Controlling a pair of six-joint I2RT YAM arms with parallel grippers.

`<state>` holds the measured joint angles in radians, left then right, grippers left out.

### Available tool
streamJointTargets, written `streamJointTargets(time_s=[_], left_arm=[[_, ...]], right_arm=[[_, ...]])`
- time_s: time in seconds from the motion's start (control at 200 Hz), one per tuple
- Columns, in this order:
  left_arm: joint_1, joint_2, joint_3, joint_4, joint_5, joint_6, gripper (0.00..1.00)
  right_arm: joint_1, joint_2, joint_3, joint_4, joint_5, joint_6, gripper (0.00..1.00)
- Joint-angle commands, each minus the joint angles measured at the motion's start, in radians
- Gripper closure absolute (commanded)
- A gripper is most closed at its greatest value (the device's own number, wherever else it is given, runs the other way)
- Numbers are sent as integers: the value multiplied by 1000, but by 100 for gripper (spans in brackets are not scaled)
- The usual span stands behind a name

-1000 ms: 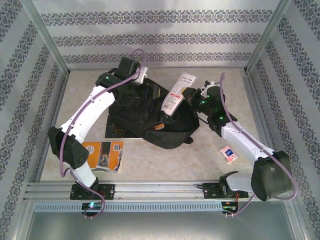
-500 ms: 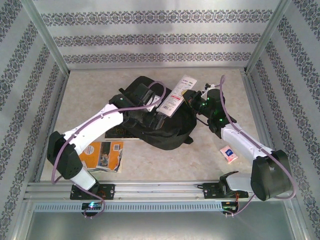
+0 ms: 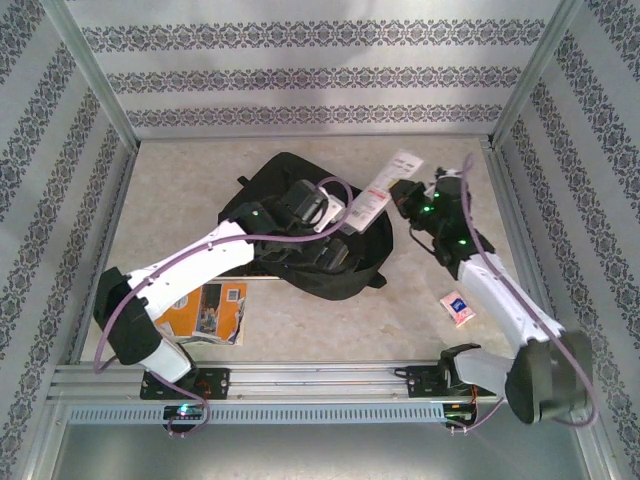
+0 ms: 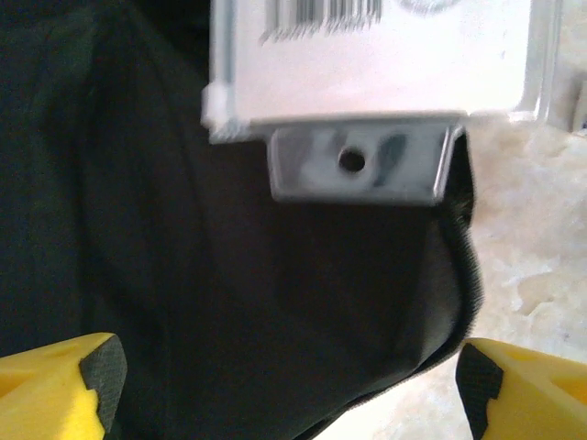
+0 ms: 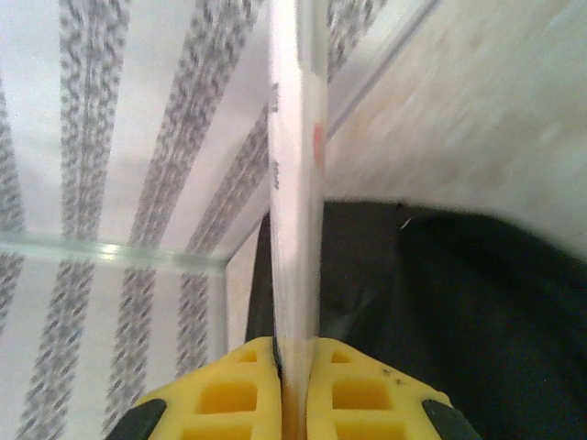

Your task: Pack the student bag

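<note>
Your left hand [image 3: 338,222] has swung off the bag's left side and across its top in the last second, and its jaws have spread wide. In its wrist view they stand empty, facing the hang-hole end of the pack [image 4: 367,55]. The bag [image 3: 268,185] lies mid-bench, nearer the far edge. Your right hand [image 3: 405,195] is clamped thin on the pack's edge and has drawn it a little toward the right edge, so it now hangs at the bag's right rim, not over the middle. I judge the pack is not yet inside, and the left hand looks set to take it or to spread the opening; I cannot tell which.

Count, left to right:
- one orange booklet [image 3: 210,305] by the near-left corner
- one bag
- one pack
- one small packet [image 3: 457,306] toward the right edge
- two hands
</note>
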<state>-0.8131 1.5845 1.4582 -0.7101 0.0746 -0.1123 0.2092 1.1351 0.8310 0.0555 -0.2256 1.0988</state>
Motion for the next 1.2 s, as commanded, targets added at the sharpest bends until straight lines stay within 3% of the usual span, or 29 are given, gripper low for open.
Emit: streamJointTargets(time_s=[0.0,0.13,0.34,0.61,0.675,0.719,0.839,0.924,1.199], left_arm=[[-64,76,92,-38,-64,37,5],[-112,168,179,-82,-95,58,4],[-139,320,339,-184,-102,59,4],[-136,394,363,-218,-110,63,19],[-133,399,355,-213,-109,62,26],[-130,400,352,-211,-100,63,37],[-124,400,351,-218,-76,66,71],[-118,388,353,-228,-67,68,100],[-22,143,221,-87,-38,-31,100]], right_arm=[[-46,-131,96,-254,188,-145,97],[-128,-227,107,-368,259,-177,96],[-203,-274,97,-427,228,-185,95],[-216,-279,93,-426,206,-175,93],[-217,-275,94,-421,196,-169,94],[-216,-270,93,-420,192,-166,93],[-219,-268,90,-416,189,-162,94],[-220,-270,89,-410,187,-160,94],[-218,-275,93,-407,158,-159,93]])
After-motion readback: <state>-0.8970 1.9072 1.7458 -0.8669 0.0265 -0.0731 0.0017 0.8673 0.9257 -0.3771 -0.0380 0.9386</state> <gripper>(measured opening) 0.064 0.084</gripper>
